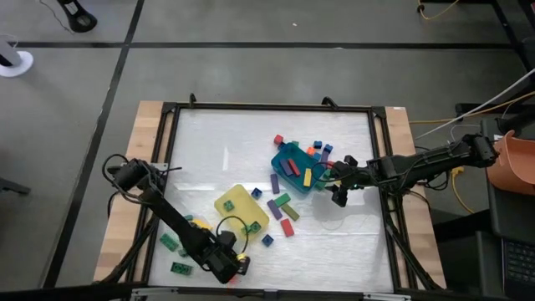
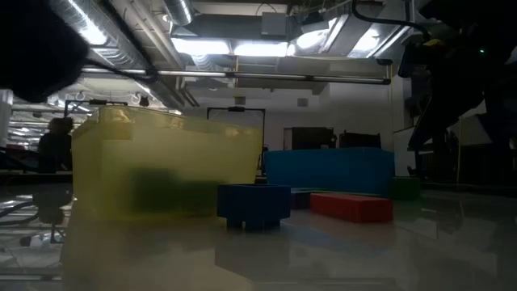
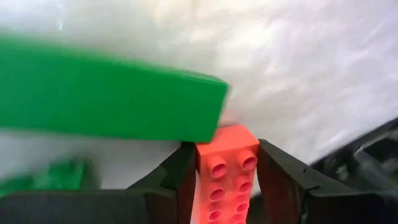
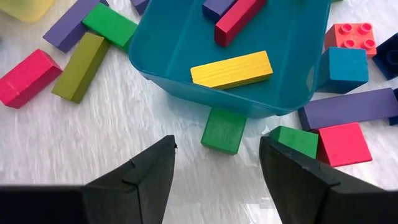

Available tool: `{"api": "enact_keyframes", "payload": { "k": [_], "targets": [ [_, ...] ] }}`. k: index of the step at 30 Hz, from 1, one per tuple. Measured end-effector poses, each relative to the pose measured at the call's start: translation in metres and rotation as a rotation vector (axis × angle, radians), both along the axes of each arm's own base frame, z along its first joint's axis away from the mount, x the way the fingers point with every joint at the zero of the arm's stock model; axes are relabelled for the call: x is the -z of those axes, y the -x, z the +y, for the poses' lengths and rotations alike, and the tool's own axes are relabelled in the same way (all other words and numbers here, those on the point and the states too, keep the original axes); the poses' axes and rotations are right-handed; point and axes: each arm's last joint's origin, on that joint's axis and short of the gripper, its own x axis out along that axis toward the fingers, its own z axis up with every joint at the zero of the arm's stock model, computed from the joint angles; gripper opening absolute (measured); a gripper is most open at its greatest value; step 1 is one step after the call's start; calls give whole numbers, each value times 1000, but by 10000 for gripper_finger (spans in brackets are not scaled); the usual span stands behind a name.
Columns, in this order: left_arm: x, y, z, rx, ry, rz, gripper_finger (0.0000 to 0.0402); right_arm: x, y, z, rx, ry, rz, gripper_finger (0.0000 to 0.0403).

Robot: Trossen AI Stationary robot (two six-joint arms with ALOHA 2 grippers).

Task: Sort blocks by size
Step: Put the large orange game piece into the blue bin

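White desk (image 1: 226,142), blocks scattered around the two trays near its middle.
Left gripper (image 3: 227,180), at the desk's near edge, pinches a red studded block (image 3: 225,177) beside a green bar (image 3: 112,99). Right gripper (image 4: 217,163) hangs by the teal tray (image 4: 180,56), fingers (image 4: 146,174) spread and empty over a green cube (image 4: 224,129).
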Motion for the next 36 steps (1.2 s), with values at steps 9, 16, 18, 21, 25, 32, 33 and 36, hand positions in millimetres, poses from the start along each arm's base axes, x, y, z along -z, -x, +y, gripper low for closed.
{"api": "enact_keyframes", "payload": {
  "k": [9,16,18,21,25,32,33,36],
  "targets": [
    [-10,-13,11,62,-16,-71,129,0,0,0,0,0,1,232],
    [-17,-28,17,114,3,-190,129,0,0,0,0,0,1,232],
    [-20,-33,19,130,7,-228,129,0,0,0,-1,0,0,232],
    [-25,-44,24,151,16,-310,129,0,0,0,0,0,1,232],
    [-34,-62,37,174,6,-441,129,0,0,0,-13,-9,2,232],
    [-50,-97,82,236,-67,-661,129,-10,-2,1,-61,4,6,232],
    [-53,-101,88,245,-58,-690,129,-12,-2,1,-61,3,1,232],
    [-59,-111,106,268,-49,-771,129,-17,-4,2,-79,6,-7,232]
  ]
}}
